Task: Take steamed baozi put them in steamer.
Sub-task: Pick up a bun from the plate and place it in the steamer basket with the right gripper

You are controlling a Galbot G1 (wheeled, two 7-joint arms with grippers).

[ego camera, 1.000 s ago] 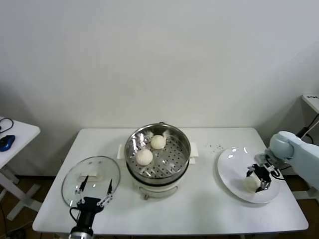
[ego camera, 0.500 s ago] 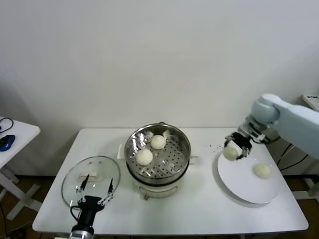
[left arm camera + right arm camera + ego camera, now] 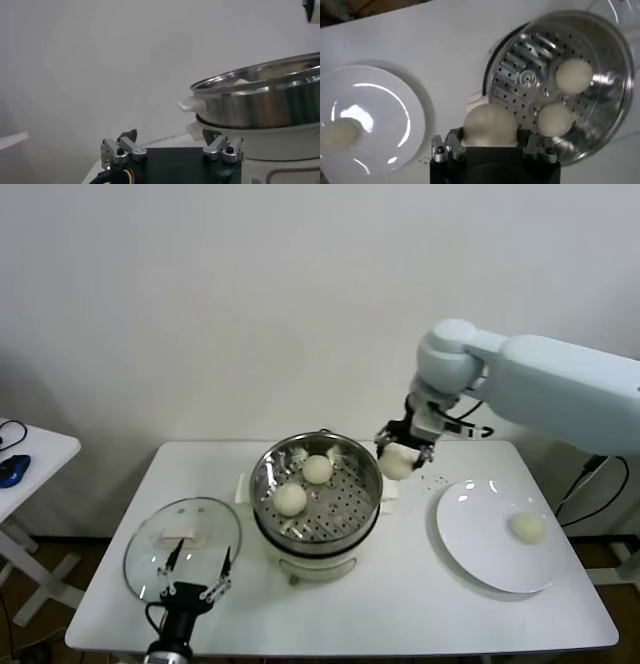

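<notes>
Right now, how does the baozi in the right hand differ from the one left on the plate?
The baozi in the right hand is lifted off the table, by the steamer's right rim; the baozi on the plate rests on the white plate. The first is clamped in the right hand; the second is free, touched by nothing. Both are round, smooth and cream-white, and look alike in size.

steamer [image 3: 316,492] open-topped, two baozi [image 3: 304,484] inside, near half free

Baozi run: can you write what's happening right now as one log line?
right tool: shut on baozi, by steamer rim | steamer: two buns | plate: one bun | left tool: open, by lid
</notes>
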